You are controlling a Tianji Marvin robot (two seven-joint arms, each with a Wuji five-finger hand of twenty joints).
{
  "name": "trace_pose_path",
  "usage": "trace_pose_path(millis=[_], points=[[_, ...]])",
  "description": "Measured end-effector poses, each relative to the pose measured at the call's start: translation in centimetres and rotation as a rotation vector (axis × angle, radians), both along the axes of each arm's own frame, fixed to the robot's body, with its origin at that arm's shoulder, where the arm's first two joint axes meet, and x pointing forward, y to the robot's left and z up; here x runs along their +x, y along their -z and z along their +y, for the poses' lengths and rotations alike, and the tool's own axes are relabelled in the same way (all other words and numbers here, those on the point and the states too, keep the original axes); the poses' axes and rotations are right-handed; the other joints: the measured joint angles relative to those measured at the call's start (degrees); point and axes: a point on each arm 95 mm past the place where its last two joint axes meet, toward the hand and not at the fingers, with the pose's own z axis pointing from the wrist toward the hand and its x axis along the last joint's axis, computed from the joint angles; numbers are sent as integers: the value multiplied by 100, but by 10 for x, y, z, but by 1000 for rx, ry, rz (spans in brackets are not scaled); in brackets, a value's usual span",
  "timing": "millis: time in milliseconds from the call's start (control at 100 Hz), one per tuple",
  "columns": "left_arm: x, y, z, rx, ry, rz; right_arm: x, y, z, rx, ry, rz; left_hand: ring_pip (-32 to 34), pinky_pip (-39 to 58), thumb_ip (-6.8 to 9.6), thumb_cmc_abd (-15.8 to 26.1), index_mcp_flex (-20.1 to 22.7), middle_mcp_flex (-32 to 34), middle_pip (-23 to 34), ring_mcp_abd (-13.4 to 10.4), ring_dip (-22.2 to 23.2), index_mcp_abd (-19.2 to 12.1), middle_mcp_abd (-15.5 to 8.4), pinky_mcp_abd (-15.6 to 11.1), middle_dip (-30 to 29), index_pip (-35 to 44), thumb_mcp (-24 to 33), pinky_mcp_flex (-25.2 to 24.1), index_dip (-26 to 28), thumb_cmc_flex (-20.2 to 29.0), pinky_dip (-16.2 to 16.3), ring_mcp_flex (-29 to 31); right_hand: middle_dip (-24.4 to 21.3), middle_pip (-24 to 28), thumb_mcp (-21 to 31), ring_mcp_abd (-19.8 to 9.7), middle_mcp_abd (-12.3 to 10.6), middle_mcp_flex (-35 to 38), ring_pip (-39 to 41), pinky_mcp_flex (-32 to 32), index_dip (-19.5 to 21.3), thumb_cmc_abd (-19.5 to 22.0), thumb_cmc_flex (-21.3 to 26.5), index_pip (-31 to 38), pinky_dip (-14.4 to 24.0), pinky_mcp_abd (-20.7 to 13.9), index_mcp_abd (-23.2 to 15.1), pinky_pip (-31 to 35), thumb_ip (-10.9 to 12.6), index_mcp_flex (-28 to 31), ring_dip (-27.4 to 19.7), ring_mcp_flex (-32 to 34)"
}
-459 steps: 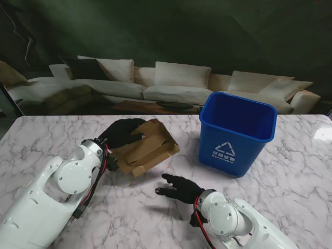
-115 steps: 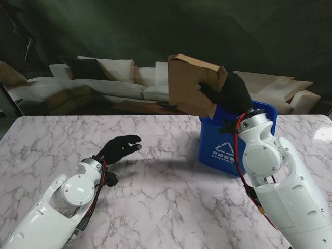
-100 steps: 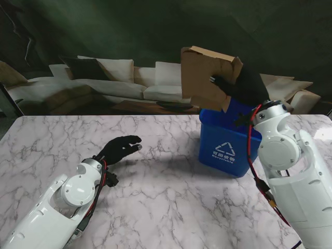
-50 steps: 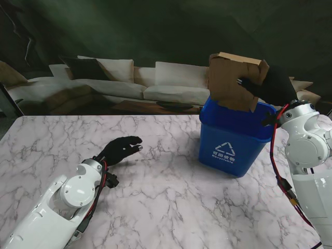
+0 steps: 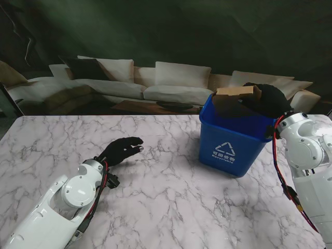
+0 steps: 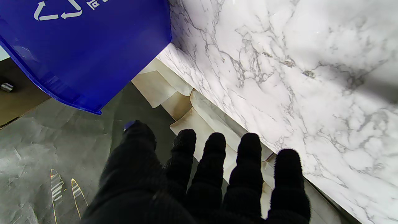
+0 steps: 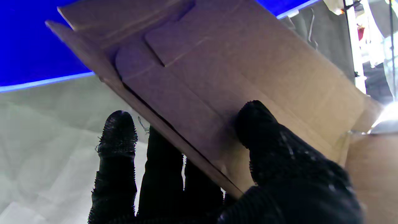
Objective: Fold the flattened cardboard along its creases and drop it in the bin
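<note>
right hand: pinching folded cardboard, mostly inside bin
left hand: empty, fingers spread, resting near-left
release: open fingers over bin centre, clear the rim

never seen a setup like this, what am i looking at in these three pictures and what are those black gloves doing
The gloves are a two-armed robot's hands. The wide picture comes from a camera on its stand, looking down at a marble table. The other two come from cameras on each wrist, looking along the fingers. A blue bin stands on the table. The right hand grips folded cardboard at the bin's mouth; its wrist view shows the thumb on one face and fingers behind. The left hand is open and holds nothing.
</note>
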Motion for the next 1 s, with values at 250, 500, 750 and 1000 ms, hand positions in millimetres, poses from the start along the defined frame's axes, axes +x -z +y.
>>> trace_pose_path(millis=[250,500,750,1000], points=[[1,1,0,1,-1,2,8,6,-3,7,31,28,-1,-5,0,0,0,0,-1,1,0,0,0,0,0,0,0,-26,1,0,0,-2,-781,-348,74,-22,-23,-1797,-802,-1264,1,-58,-1585,-1662,63,40,161,-896,537,-707,-687,-1802],[1,1,0,1,-2,3,8,5,-2,4,28,21,-3,-70,0,8,0,0,-1,1,0,1,0,0,0,0,0,-47,1,0,0,-3,-1149,-907,-612,-71,-23,-2676,-1318,-1938,-139,-20,-2390,-2481,-323,-41,418,-1714,551,-1436,-1207,-2766],[1,0,1,-1,-5,4,-3,-17,6,59,-36,-60,-4,-73,0,74,0,0,-3,2,-1,1,0,0,0,0,2,-52,1,-2,0,-6,-1160,-963,-1227,-80,-36,-2742,-1328,-2005,-155,276,-2374,-2482,-409,-48,446,-1770,667,-1436,-1271,-2830],[1,-8,-2,-12,-9,-21,-22,-55,42,139,-178,-145,-54,-215,0,75,0,-134,-98,3,-4,2,0,0,0,0,3,-111,1,-4,0,-21,-1159,-963,-1430,-87,-39,-2711,-1328,-1946,-155,495,-2368,-2482,-410,-33,447,-1765,674,-1430,-1272,-2744]])
